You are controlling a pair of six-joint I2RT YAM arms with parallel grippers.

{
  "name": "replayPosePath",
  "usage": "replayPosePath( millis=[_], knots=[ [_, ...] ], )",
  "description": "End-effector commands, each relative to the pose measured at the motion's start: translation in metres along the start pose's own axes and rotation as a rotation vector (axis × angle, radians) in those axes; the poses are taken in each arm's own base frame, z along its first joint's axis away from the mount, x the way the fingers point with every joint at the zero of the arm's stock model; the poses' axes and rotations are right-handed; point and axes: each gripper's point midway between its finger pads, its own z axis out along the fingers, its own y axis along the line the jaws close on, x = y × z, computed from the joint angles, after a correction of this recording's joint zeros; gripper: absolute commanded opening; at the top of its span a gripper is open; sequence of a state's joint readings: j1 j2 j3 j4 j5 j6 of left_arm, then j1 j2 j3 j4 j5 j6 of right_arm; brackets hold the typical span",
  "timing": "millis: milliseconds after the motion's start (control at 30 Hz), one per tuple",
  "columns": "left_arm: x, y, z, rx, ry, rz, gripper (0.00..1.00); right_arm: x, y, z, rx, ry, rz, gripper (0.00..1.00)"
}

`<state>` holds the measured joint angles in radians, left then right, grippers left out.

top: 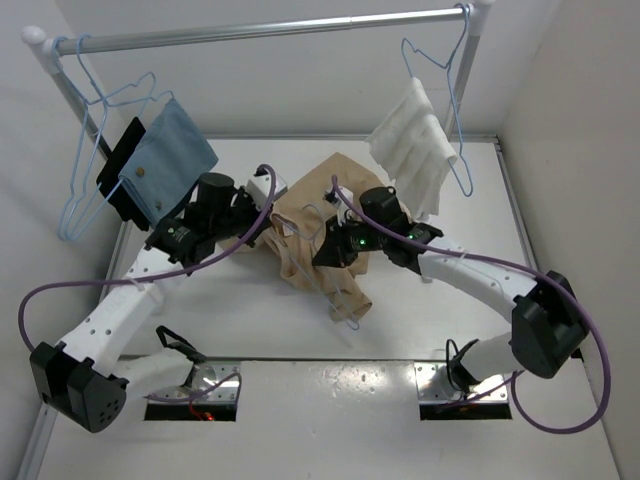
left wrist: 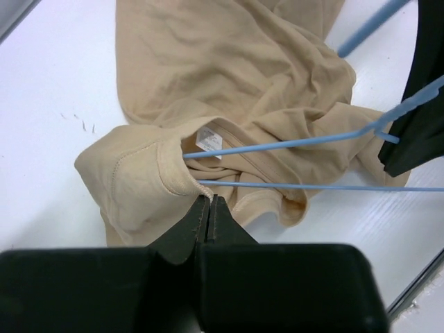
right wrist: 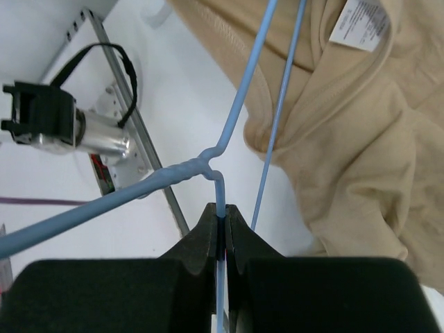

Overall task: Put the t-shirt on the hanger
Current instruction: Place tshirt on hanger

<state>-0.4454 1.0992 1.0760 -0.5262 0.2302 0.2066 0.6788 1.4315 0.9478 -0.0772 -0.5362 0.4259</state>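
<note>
L claw (left wrist: 209,201) pinching t-shirt (left wrist: 236,69) collar, R claw (right wrist: 222,211) clamped on hanger (right wrist: 239,118), its wire in collar

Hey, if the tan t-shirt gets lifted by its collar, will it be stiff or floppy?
Probably floppy: the t-shirt lies crumpled in soft folds on the table, so it should sag from wherever it is pinched. It looks thin, so likely light. Its collar might catch on the hanger wire at the neck opening.
</note>
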Motion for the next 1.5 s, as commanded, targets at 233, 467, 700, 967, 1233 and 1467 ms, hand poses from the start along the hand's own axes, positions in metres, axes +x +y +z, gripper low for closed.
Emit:
replayPosePath(
  millis=[233,467,700,967,1233,1467],
  knots=[
    [-0.034,0.0,0.003,0.016,-0.083,0.055,0.03,-0.014,0.025,0.014,-0.163,-0.026,-0.103,0.0],
    [-0.043,-0.018,-0.01,0.103,-0.146,0.082,0.03,-0.03,0.037,0.018,-0.236,-0.08,-0.123,0.0],
    [-0.045,-0.036,-0.026,0.175,-0.205,0.143,0.03,-0.073,0.037,0.022,-0.246,-0.174,-0.16,0.0],
    [-0.033,-0.039,-0.033,0.183,-0.197,0.211,0.12,-0.081,0.037,0.024,-0.248,-0.206,-0.203,0.0],
    [-0.011,-0.03,-0.028,0.129,-0.149,0.266,0.18,-0.052,0.028,0.017,-0.224,-0.243,-0.242,0.0],
    [-0.008,-0.027,-0.031,0.099,-0.153,0.289,0.6,-0.045,0.023,0.014,-0.217,-0.318,-0.278,0.0]
  ],
)
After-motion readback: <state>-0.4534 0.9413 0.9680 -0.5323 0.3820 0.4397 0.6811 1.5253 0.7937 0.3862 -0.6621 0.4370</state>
